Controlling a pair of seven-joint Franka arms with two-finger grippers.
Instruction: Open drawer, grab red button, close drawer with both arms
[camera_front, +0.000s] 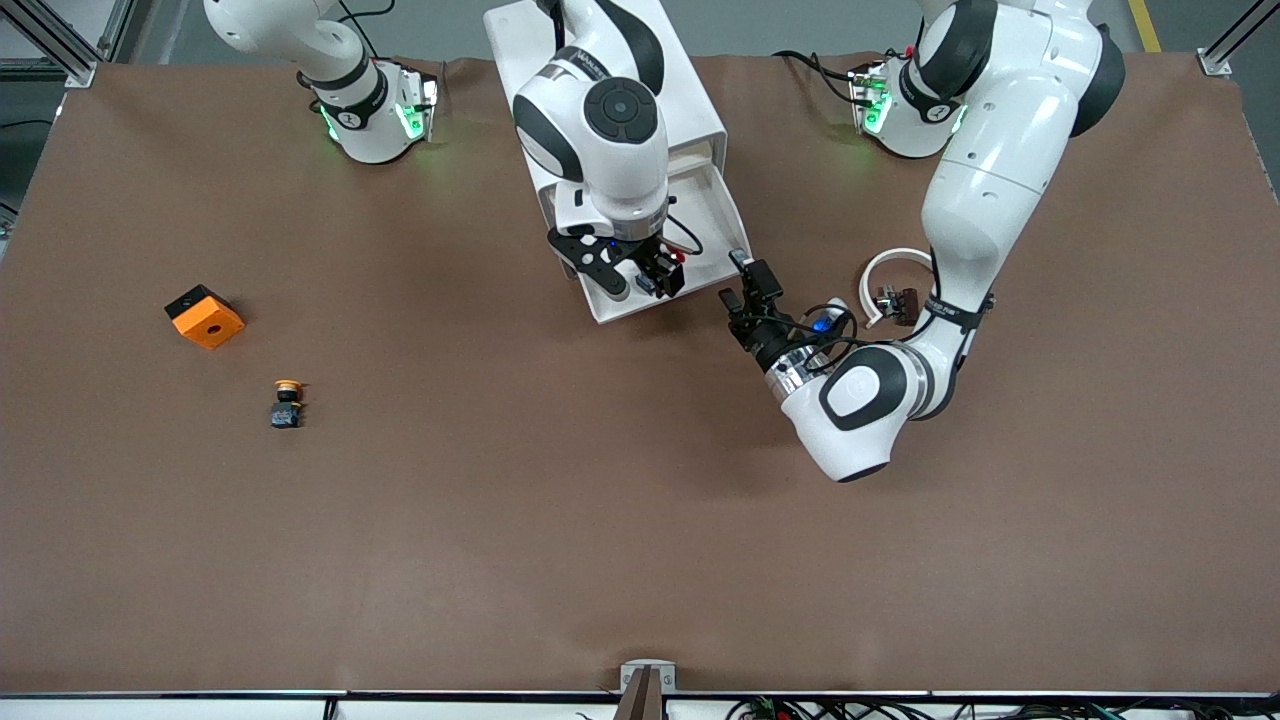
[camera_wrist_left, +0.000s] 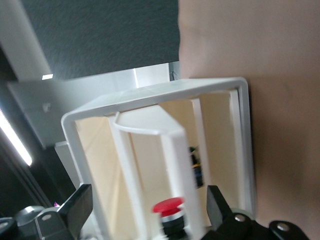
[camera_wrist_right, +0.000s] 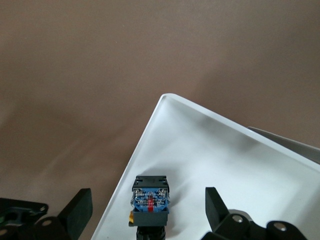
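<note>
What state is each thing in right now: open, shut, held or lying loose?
drawer: pulled open from the cabinet.
red button: lying in the drawer, not held.
right gripper: open, over the red button.
left gripper: open, by the drawer's front corner, holding nothing.
yellow-capped button: lying on its side on the table.

Robot lab: alu-frame rig (camera_front: 60, 45), cabling.

Brown table (camera_front: 600, 520), perhaps grey floor (camera_front: 800, 25).
</note>
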